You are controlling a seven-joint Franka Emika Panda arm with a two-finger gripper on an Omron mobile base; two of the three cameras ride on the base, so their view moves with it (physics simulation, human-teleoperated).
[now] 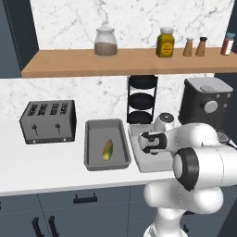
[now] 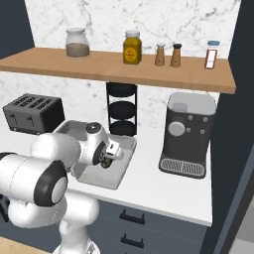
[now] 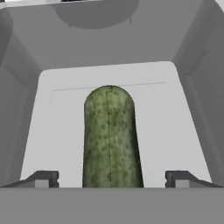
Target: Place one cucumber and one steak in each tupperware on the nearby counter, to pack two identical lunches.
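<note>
Two grey tupperware trays stand side by side on the white counter [image 1: 41, 166]. The left tupperware [image 1: 90, 139] holds a yellow-green cucumber [image 1: 107, 150]. Over the right tupperware [image 1: 137, 161], my gripper [image 1: 150, 142] points down into it. In the hand view a dark green cucumber [image 3: 111, 135] lies on this tray's floor [image 3: 166, 131]. My gripper [image 3: 112, 179] is open there, its fingertips [image 3: 41, 179] standing well clear of the cucumber on both sides. The same tray [image 2: 116, 179] and gripper [image 2: 106, 158] appear in the right base view. The steak is out of view.
A toaster [image 1: 48, 121] stands left of the trays. Behind them are a black tiered stand [image 1: 142, 99] and a dark coffee machine [image 1: 206, 106]. A wooden shelf [image 1: 69, 62] with jars and shakers hangs above. Drawer fronts with black handles [image 1: 85, 199] run below the counter edge.
</note>
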